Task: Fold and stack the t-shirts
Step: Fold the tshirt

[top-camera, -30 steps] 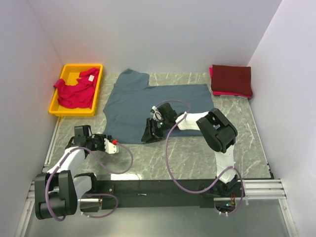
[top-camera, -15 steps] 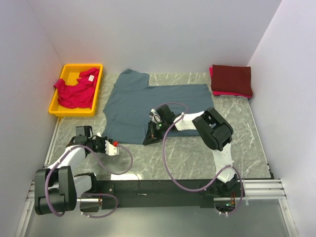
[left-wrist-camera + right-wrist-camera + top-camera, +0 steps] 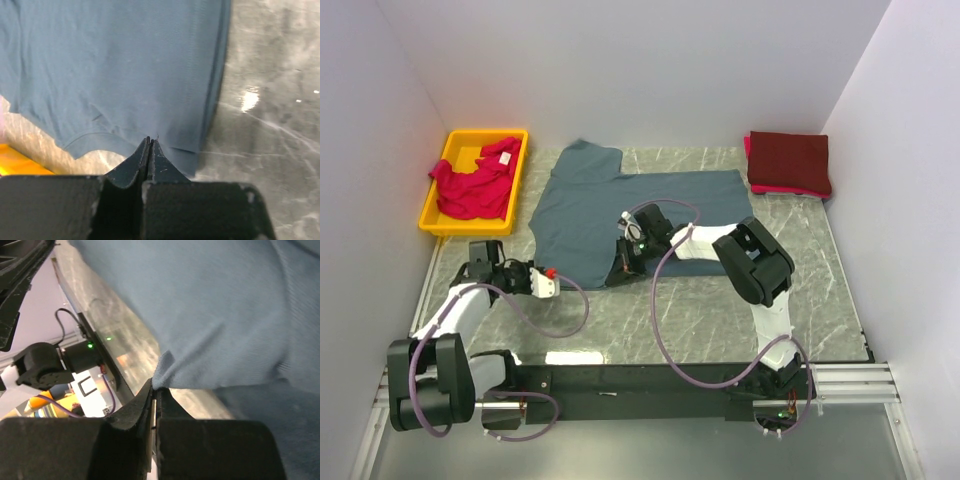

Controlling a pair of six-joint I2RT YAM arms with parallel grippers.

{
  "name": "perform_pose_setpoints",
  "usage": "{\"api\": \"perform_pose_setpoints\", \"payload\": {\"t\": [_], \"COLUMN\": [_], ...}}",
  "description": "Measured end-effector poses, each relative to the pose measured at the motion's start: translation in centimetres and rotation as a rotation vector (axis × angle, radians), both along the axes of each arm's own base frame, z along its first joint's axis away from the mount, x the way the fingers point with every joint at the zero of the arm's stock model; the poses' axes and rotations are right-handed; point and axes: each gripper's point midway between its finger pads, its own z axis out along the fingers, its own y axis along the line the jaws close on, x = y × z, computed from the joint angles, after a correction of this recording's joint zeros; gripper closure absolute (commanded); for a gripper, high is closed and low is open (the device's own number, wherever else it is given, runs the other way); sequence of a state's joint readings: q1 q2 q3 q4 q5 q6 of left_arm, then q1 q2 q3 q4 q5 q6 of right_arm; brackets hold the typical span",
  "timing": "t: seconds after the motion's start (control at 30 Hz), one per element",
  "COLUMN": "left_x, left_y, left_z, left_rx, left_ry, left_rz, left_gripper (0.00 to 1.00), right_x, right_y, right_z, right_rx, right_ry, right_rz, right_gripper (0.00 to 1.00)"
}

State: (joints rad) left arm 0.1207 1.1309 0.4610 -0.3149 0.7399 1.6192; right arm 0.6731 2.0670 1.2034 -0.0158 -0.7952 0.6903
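**Ana:** From above, where did the blue-grey shirt [image 3: 585,215] lie?

**Ben:** Spread flat on the bench [image 3: 740,310], its long axis running left to right and one sleeve poking out at the far left. A red shirt [image 3: 470,188] sat crumpled in the yellow bin [image 3: 523,170] off the far-left corner. A maroon shirt [image 3: 790,158] lay folded at the far right, with a pinkish-red layer [image 3: 785,189] showing under it.

**Ana:** And the arms?

**Ben:** Both were at the near hem. The left tool [image 3: 542,280] was by the near-left corner. The right tool [image 3: 618,274] was farther along the same edge, toward its middle. The whole shirt lay beyond them, away from the bases.

**Ana:** The left wrist view?

**Ben:** The fingers [image 3: 135,165] were pressed together, tips right at the hem, with cloth filling the view above. I could not tell whether any cloth was nipped between them.

**Ana:** The right wrist?

**Ben:** That tool was clamped on the shirt's edge. A pucker of cloth ran straight into the tips, and the hem there was raised off the bench.

**Ana:** So what did the next move depend on?

**Ben:** My guess is a fold across the short axis, with the near hem carried away toward the far edge. Both tools sat on one long edge, the left nearer the corner, so the crease would run left to right. If the left tool held nothing, that corner would lag.
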Motion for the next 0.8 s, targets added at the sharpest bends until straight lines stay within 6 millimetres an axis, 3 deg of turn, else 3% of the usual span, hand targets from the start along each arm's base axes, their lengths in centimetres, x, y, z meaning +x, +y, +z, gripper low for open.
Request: {"api": "perform_pose_setpoints", "payload": {"t": [0.13, 0.33, 0.47, 0.5, 0.6, 0.8], "left_x": [1.1, 1.9, -0.4, -1.0, -2.5, -2.2], "left_y": [0.1, 0.3, -0.1, -0.2, -0.6, -0.7], "left_z": [1.2, 2.7, 0.8, 0.2, -1.4, -2.0], "left_rx": [-0.019, -0.007, 0.008, 0.010, 0.013, 0.018], "left_ry": [0.003, 0.014, 0.053, 0.064, 0.097, 0.091], "left_rz": [0.021, -0.012, -0.055, -0.062, -0.082, -0.088], "left_gripper": [0.98, 0.68, 0.58, 0.48, 0.42, 0.44], "right_x": [1.2, 3.9, 4.4, 4.5, 4.6, 4.7], "right_y": [0.4, 0.1, -0.2, -0.2, -0.3, -0.3], "right_z": [1.4, 3.0, 3.2, 3.2, 3.2, 3.4], "right_rx": [0.029, 0.065, 0.071, 0.075, 0.077, 0.083], "right_ry": [-0.016, -0.035, -0.014, -0.013, -0.005, 0.001], "right_rz": [-0.015, -0.070, -0.097, -0.101, -0.110, -0.111], "right_gripper": [1.00, 1.00, 1.00, 1.00, 1.00, 1.00]}}
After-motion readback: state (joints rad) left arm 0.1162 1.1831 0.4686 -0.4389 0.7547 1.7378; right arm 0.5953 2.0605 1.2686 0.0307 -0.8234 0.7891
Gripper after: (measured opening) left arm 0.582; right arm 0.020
